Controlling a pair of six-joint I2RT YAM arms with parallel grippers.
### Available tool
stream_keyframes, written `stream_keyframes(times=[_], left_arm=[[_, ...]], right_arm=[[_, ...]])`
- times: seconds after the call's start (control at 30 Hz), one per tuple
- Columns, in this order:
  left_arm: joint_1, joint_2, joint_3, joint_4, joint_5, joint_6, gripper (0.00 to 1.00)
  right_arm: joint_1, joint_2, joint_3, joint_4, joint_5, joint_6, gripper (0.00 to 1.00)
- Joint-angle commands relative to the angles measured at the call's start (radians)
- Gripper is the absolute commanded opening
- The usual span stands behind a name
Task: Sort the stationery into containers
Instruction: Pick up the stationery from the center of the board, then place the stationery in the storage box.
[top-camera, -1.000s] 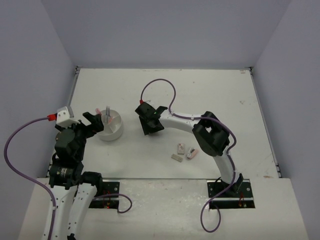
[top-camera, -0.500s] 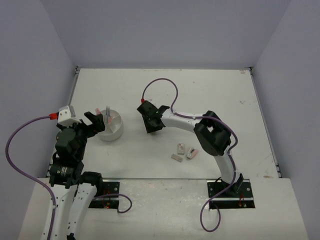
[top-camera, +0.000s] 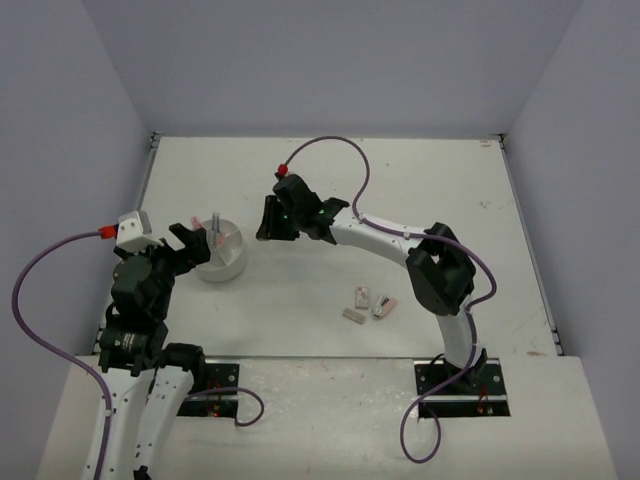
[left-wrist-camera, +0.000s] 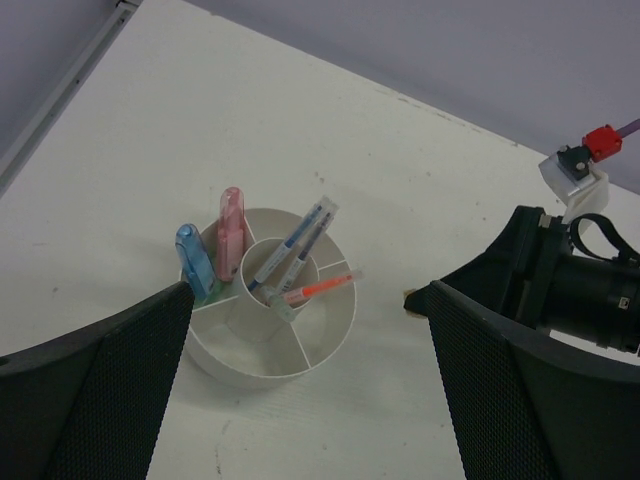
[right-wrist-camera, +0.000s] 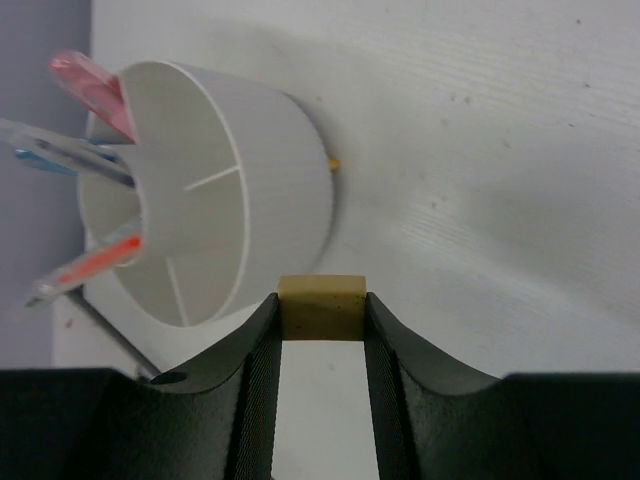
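Right fingers: the right gripper (right-wrist-camera: 321, 314) is narrow, its two pads pressing on a tan eraser (right-wrist-camera: 321, 298) from both sides.
Tan eraser: it sits at the very tips of the right fingers, just beside the outer wall of the white holder (right-wrist-camera: 290, 200). I cannot tell if it touches the wall.
Left fingers: the left gripper (top-camera: 190, 241) is spread wide and holds nothing.
White holder: it stands on the table (left-wrist-camera: 420, 170) just ahead of the left fingertips, in line with the gap between them.
In the holder: a pink marker (left-wrist-camera: 232, 215) and a blue marker (left-wrist-camera: 190, 255) stand on the side nearer the left-hand finger. Thin pens (left-wrist-camera: 295, 245) lean in the round middle compartment. An orange pen (left-wrist-camera: 318, 290) lies tilted beside them.
Loose pieces: three small pieces (top-camera: 360, 297) lie together, well behind the right fingers.
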Motion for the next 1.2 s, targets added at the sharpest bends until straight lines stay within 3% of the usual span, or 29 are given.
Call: stream_keyframes(times=[0.0,0.3,0.6,1.17], left_arm=[[-0.006,0.008,-0.006,0.035,0.014,0.027,1.00],[-0.005,-0.004,-0.006,0.037,0.014,0.027,1.00],[-0.005,-0.010,-0.009,0.041,0.017,0.029,1.00],[-0.005,-0.011,-0.012,0.047,0.031,0.032,1.00]], right_arm=[[-0.026,0.007,0.114,0.081,-0.065,0.176,0.00],[-0.032,0.087,0.249,0.040,-0.034,0.292,0.01],[-0.032,0.240,0.456,-0.020,-0.159,0.278,0.02],[-0.023,0.315,0.511,-0.016,-0.225,0.255,0.06]])
